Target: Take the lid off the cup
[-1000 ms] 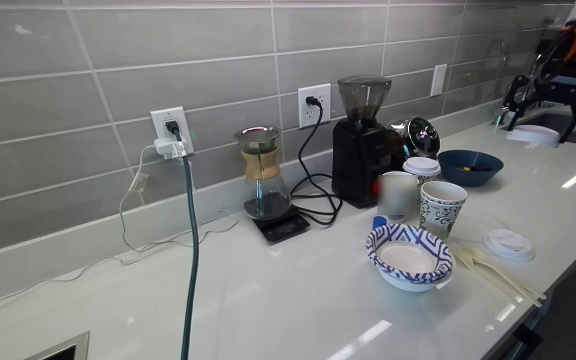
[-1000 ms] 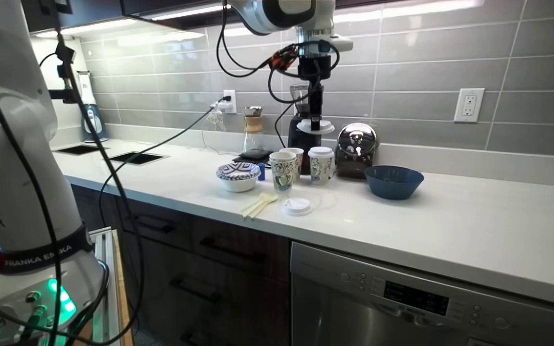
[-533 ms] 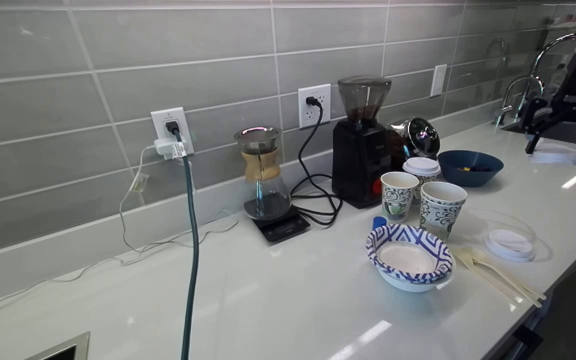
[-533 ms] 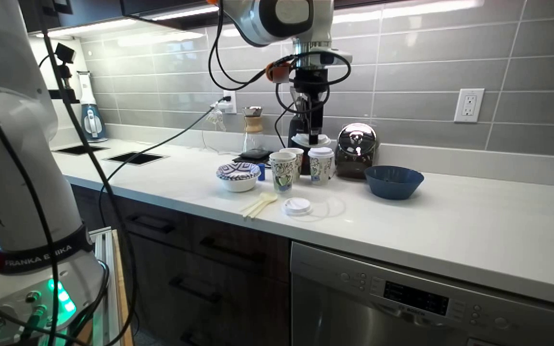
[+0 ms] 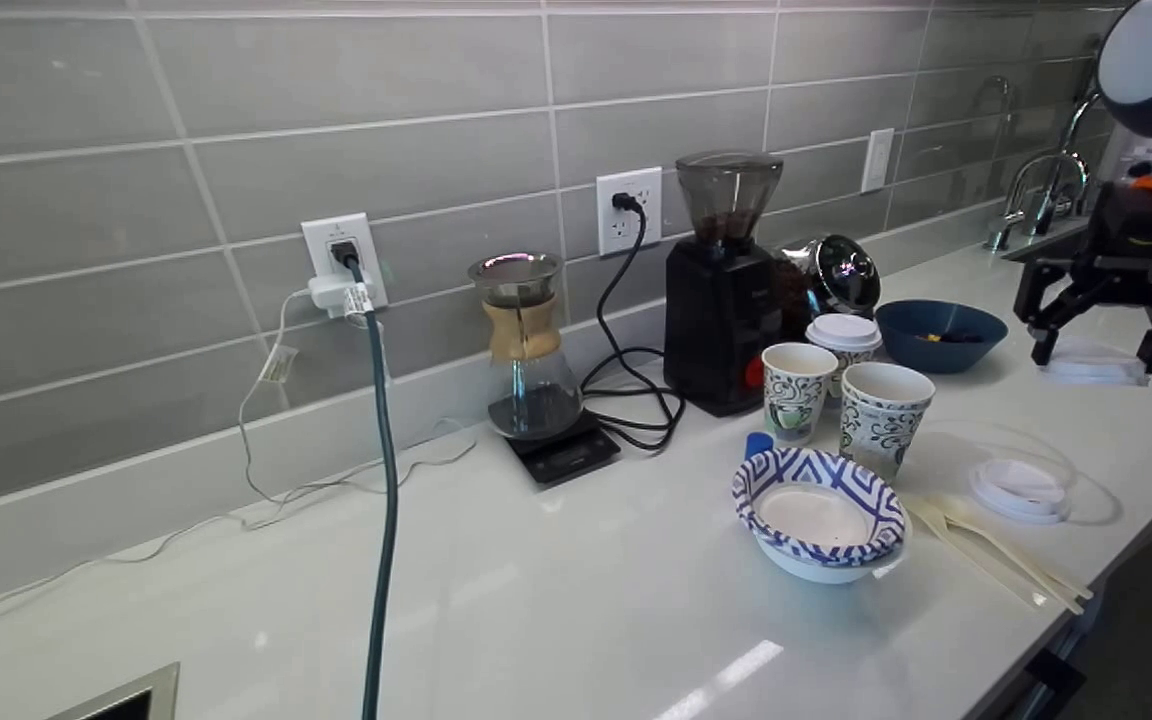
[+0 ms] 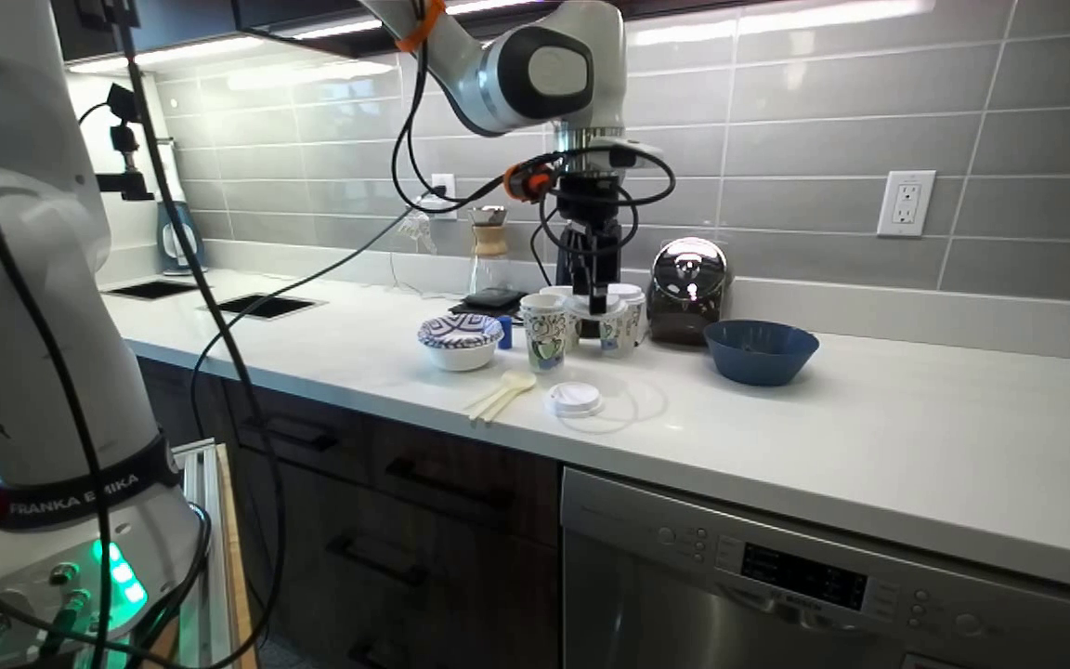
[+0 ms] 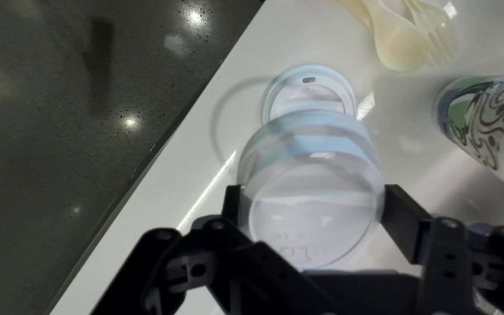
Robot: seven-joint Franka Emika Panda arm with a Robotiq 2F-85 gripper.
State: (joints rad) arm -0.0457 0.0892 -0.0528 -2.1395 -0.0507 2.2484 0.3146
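"What's nearest?"

"The black two-fingered gripper (image 7: pixel 315 210), its pads (image 7: pixel 403 218) against opposite sides of a round white plastic lid (image 5: pixel 1096 368) (blurred and half see-through in the wrist view). It has that lid pinched between them."

"And where is the lid, then?"

"Up in the air over the glossy white table (image 6: pixel 869 437). From the wrist it partly covers a second white plastic lid (image 5: pixel 1018 489), which lies flat on the table near the front edge, a small slot in its top."

"What's beside that one?"

"A pale yellow plastic spoon (image 7: pixel 398 48) and a matching fork (image 7: pixel 435 30), lying together."

"Farther in?"

"A white bowl with a blue geometric print (image 5: pixel 816 515), and near it a dark-scrolled white paper cup (image 5: pixel 881 425), upright and open at the top. Behind that cup stand a greener-printed white paper cup (image 5: pixel 796 400), also open, and a patterned paper cup (image 5: pixel 848 356) with a white lid (image 5: pixel 843 328) seated on it. A wide dark blue bowl (image 5: pixel 936 356) sits apart from them (something yellow (image 5: pixel 929 338) shows inside, too small to make out)."

"And at the very back?"

"A black coffee grinder with a smoky hopper (image 5: pixel 721 310), a glass carafe with a wooden collar (image 5: pixel 526 345), and a wall of grey tiles (image 5: pixel 336 75)."
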